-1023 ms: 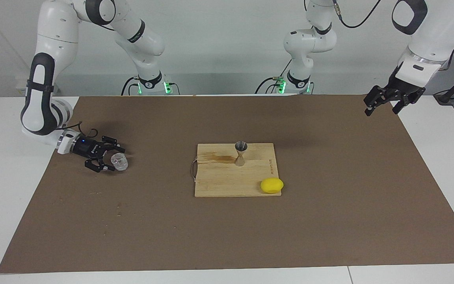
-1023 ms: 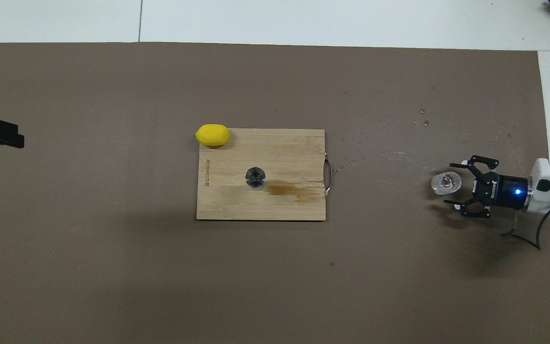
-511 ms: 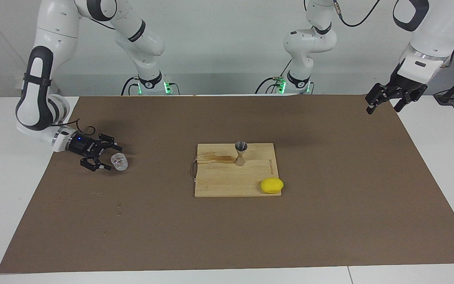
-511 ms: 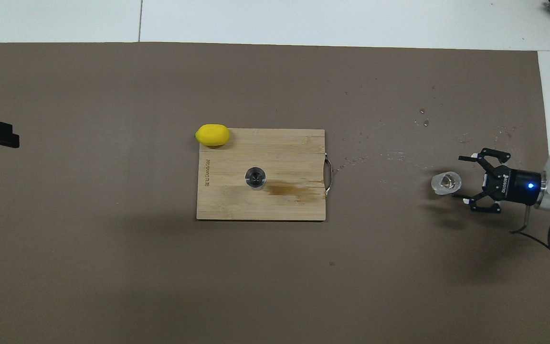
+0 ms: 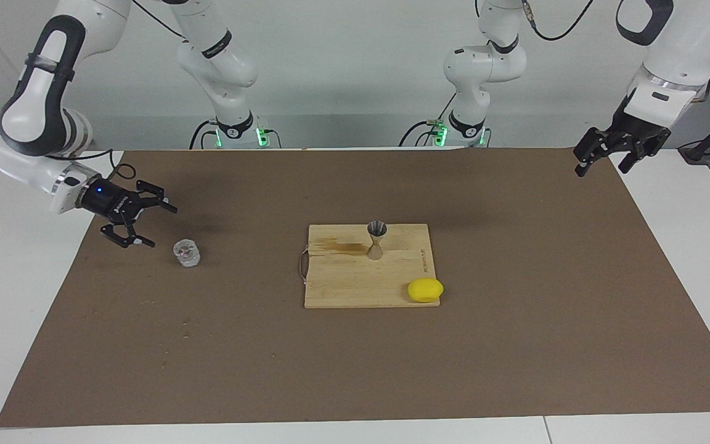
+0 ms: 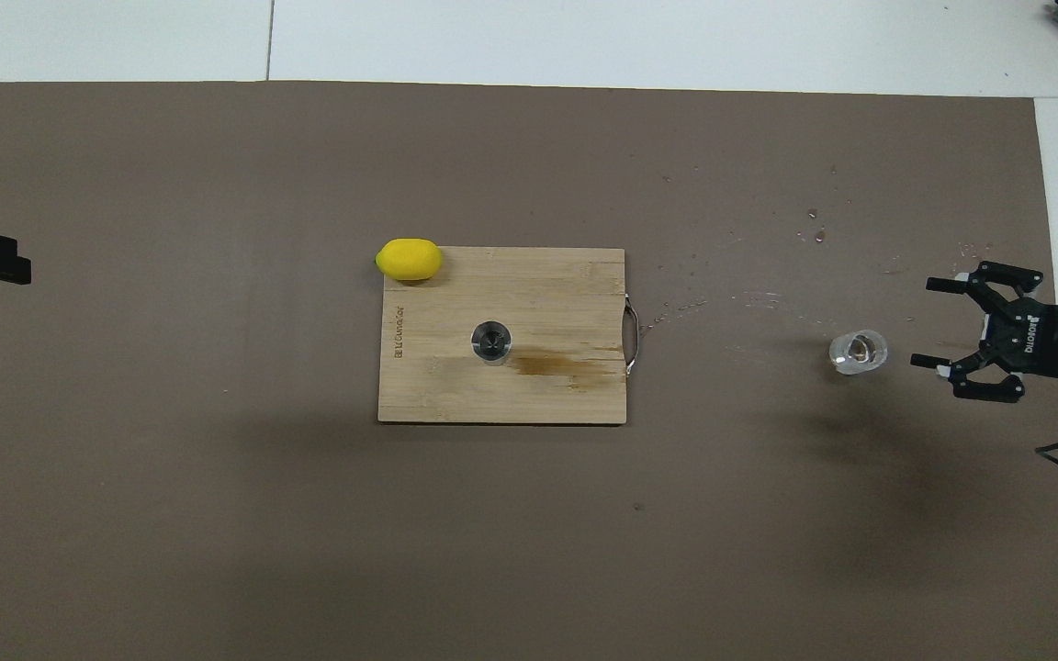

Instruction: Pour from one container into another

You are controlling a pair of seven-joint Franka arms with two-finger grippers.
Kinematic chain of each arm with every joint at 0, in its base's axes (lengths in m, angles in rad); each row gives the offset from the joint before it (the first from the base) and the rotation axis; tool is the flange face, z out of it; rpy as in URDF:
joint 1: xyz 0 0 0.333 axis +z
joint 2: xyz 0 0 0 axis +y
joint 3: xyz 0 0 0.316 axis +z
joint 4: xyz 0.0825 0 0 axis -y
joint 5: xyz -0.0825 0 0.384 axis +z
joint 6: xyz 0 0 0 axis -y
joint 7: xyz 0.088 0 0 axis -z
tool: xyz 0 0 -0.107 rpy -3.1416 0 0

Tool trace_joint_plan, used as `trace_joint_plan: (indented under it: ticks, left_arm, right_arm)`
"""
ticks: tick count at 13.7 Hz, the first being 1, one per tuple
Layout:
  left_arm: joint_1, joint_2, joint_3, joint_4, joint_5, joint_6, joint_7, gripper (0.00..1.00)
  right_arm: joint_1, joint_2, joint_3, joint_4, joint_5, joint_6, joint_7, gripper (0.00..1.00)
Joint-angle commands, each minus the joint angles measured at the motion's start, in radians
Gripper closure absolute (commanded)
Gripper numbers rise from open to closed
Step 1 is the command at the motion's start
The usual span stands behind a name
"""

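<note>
Toward the right arm's end from the cutting board [image 5: 367,290], the right gripper [image 5: 143,223] is lifting away, fingers spread — the glass cup [image 5: 187,253] is sitting released on the mat. On the board the jigger [image 5: 377,240] is standing upright; pouring looks finished. Over the mat's corner, the left gripper [image 5: 601,159] is waiting — fingers parted.

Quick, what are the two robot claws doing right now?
Right gripper: open, empty, beside the small clear glass cup.
Left gripper: open, empty, waiting.
</note>
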Motion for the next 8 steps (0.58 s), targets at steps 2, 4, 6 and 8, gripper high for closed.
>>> trace_joint_plan:
  ticks: [2, 4, 6, 8]
  left_arm:
    - [0.001, -0.003, 0.0, 0.004, 0.014, 0.009, -0.001, 0.0]
    - [-0.011, 0.0, 0.002, 0.005, 0.015, 0.01, -0.001, 0.0]
    - [-0.016, 0.0, 0.002, 0.007, 0.014, 0.012, -0.003, 0.0]
    - [-0.016, 0.0, 0.002, 0.007, 0.012, 0.01, -0.001, 0.0]
  right_arm:
    - [0.094, -0.053, 0.001, -0.003, -0.055, 0.203, 0.231, 0.0]
    - [0.168, -0.073, 0.001, -0.003, -0.118, 0.358, 0.404, 0.0]
    - [0.241, -0.072, 0.001, 0.002, -0.193, 0.501, 0.577, 0.0]
    - [0.318, -0.066, 0.003, 0.0, -0.302, 0.648, 0.785, 0.0]
